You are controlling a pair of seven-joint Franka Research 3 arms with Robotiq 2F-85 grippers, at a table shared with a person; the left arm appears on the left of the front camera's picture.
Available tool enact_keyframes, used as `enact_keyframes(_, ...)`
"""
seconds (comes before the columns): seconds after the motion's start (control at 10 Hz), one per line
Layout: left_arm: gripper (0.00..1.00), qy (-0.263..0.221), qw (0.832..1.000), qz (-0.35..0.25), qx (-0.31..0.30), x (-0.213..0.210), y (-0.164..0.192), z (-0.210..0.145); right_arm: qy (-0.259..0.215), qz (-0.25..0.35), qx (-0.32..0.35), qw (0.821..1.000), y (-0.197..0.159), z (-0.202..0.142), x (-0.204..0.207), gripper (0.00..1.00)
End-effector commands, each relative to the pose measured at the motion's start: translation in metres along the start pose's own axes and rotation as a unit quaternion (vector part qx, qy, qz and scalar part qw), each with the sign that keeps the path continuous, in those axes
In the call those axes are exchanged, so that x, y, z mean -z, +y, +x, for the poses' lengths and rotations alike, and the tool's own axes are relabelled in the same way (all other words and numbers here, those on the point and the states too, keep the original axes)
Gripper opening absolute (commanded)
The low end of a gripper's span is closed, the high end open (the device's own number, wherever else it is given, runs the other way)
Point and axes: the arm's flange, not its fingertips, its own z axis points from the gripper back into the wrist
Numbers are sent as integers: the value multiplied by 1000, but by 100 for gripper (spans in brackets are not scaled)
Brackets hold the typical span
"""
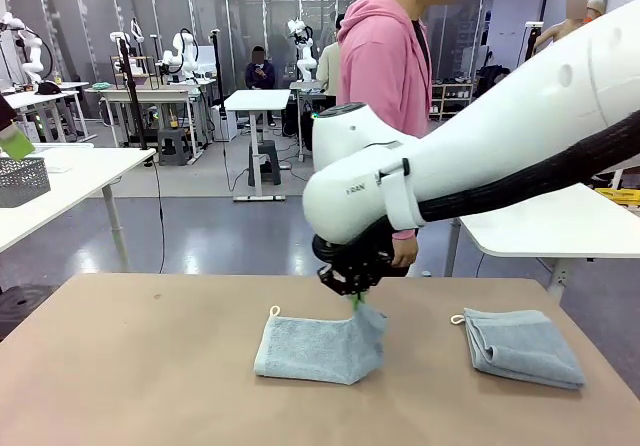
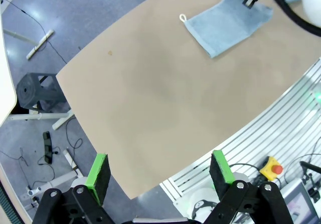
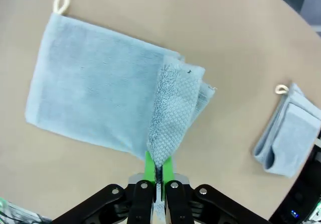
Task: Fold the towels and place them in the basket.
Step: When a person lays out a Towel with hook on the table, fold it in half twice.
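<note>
Wire basket: a grey mesh basket (image 1: pixel 22 180) stands on a white side table (image 1: pixel 70 181) at far left, well apart from the work table; something green (image 1: pixel 16 143) shows above its rim, but what lies inside it I cannot tell.
Work table: a tan, smooth-topped table (image 1: pixel 150 366) carries both towels; no basket stands on it.
Left gripper: the black left gripper with green pads (image 2: pixel 161 173) hangs high over the table's near-left edge, jaws spread wide, holding nothing.
Middle towel: a pale grey-blue terry hand towel with a white corner loop (image 1: pixel 318 347) lies flat at the centre, its right edge lifted into a peak.
Right gripper: the right gripper (image 3: pixel 159 170) is clamped on that raised edge, cloth pinched between the green pads and draping down from them.
Handling: the towel looks light, soft and limp; it sags from 1 pinch point, so I judge it will fold wherever it is led but will not keep a shape in the air.
Where to hold: an edge or corner, as now; the terry pile should give the pads good friction.
Folded towel: a 2nd pale grey-blue towel (image 1: pixel 522 345), already folded with its loop at the far-left corner, lies at the right, well apart from the 1st.
</note>
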Motion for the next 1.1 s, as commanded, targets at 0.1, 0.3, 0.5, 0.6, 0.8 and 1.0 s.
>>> enact_keyframes(0.1, 100, -4, 1000, 1, 4, 1, 1, -1, 12, 37, 41, 998, 45, 28, 16, 0)
enact_keyframes(0.3, 100, -4, 1000, 1, 4, 1, 1, -1, 19, 81, 52, 995, 67, 40, 32, 0)
enact_keyframes(0.5, 100, -4, 1000, 1, 4, 1, 1, -1, 8, 104, 49, 993, 87, 51, 44, 0)
enact_keyframes(0.6, 100, -4, 1000, 1, 4, 1, 1, -1, 9, 115, 51, 992, 94, 55, 49, 0)
enact_keyframes(0.8, 100, -4, 1000, 1, 4, 1, 1, -1, 18, 120, 57, 991, 103, 59, 55, 0)
enact_keyframes(1.0, 100, -4, 1000, 1, 4, 1, 1, -1, 22, 123, 68, 990, 105, 62, 59, 51)
